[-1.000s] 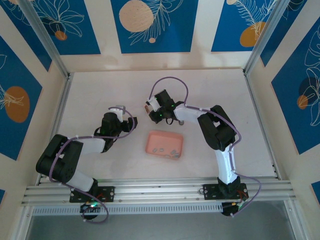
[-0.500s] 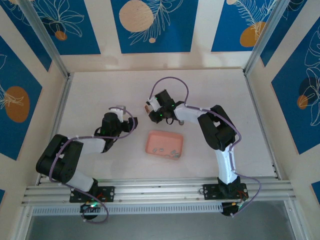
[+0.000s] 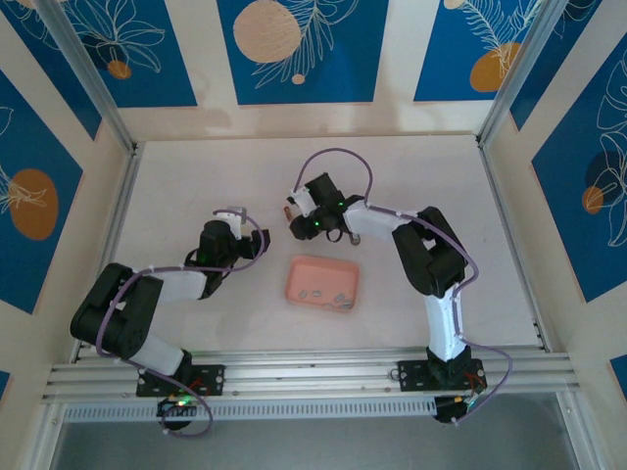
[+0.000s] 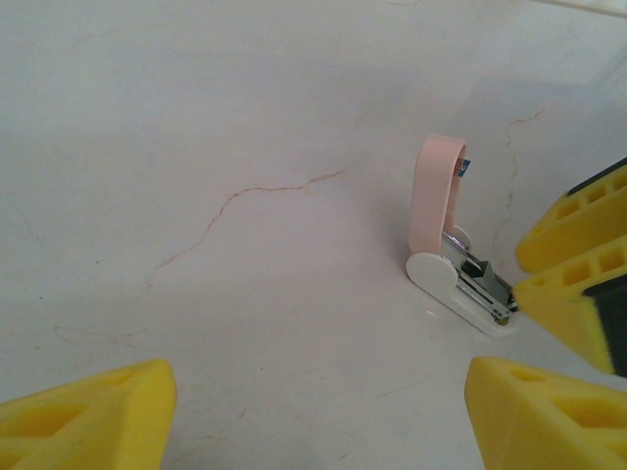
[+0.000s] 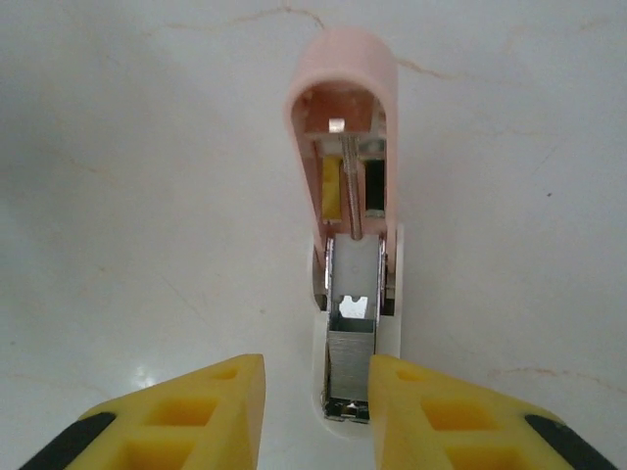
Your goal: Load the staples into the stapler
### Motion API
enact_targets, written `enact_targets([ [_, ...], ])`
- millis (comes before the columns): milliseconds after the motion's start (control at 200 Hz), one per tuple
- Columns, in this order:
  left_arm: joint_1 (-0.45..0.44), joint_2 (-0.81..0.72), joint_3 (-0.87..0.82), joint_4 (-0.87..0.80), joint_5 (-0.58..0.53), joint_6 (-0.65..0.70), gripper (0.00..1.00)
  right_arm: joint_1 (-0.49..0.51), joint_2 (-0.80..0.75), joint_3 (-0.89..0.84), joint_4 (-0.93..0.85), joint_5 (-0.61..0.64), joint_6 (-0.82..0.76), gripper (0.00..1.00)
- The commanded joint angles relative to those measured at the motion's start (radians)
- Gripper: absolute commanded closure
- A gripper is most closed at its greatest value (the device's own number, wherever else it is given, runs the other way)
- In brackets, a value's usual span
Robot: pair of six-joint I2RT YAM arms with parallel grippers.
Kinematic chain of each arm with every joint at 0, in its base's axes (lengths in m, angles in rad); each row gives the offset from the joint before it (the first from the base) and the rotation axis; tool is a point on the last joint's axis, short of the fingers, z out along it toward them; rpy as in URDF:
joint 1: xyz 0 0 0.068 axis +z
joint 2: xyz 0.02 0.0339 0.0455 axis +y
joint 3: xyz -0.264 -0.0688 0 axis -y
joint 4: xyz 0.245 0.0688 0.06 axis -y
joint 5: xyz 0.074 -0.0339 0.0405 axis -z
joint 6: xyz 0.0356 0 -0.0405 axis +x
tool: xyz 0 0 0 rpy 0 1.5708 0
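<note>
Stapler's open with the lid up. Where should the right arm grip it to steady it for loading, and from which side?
Take the white base near its front end, pinching across its narrow width, coming from the front, opposite the hinge. The pink lid stands upright at the back, so that likely keeps the metal channel clear above. The right gripper sits open there.

A pale, faintly veined table [image 3: 196,176] lies under the left gripper [image 3: 231,212] and right gripper [image 3: 291,209], with aluminium rails [image 3: 111,230] well out to either side and cream walls [image 3: 392,59] with blue, orange-spotted panels [image 3: 323,69] beyond them.
</note>
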Motion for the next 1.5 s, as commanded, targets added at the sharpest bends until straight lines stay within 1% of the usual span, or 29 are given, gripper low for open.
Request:
enact_targets([
  [0, -0.012, -0.027, 0.008, -0.004, -0.009, 0.023, 0.23, -0.018, -0.076, 0.017, -0.017, -0.060, 0.027, 0.66],
  [185, -0.011, -0.026, 0.008, -0.003, -0.007, 0.022, 0.23, -0.052, -0.101, 0.020, -0.061, -0.114, 0.092, 0.65],
  [295, -0.011, -0.025, 0.011, -0.002, -0.004, 0.020, 0.23, -0.083, -0.085, 0.044, -0.116, -0.181, 0.169, 0.66],
  [370, -0.012, -0.020, 0.011, -0.002, -0.004, 0.021, 0.23, -0.094, -0.068, 0.061, -0.147, -0.221, 0.192, 0.67],
  [475, -0.012, -0.011, 0.013, 0.001, 0.001, 0.020, 0.23, -0.093, -0.025, 0.101, -0.200, -0.231, 0.207, 0.67],
  [735, -0.012, -0.001, 0.018, 0.005, 0.006, 0.015, 0.23, -0.085, 0.085, 0.213, -0.267, -0.246, 0.216, 0.68],
  [840, -0.012, -0.001, 0.020, 0.002, 0.006, 0.018, 0.23, -0.082, 0.118, 0.250, -0.278, -0.258, 0.220, 0.64],
  [905, -0.012, -0.001, 0.020, 0.002, 0.006, 0.018, 0.23, -0.079, 0.134, 0.267, -0.283, -0.263, 0.221, 0.63],
  [1396, -0.011, 0.002, 0.017, 0.007, 0.010, 0.015, 0.23, -0.077, 0.215, 0.325, -0.309, -0.285, 0.224, 0.63],
  [1496, -0.012, 0.002, 0.017, 0.008, 0.010, 0.015, 0.23, -0.076, 0.225, 0.327, -0.317, -0.281, 0.221, 0.66],
])
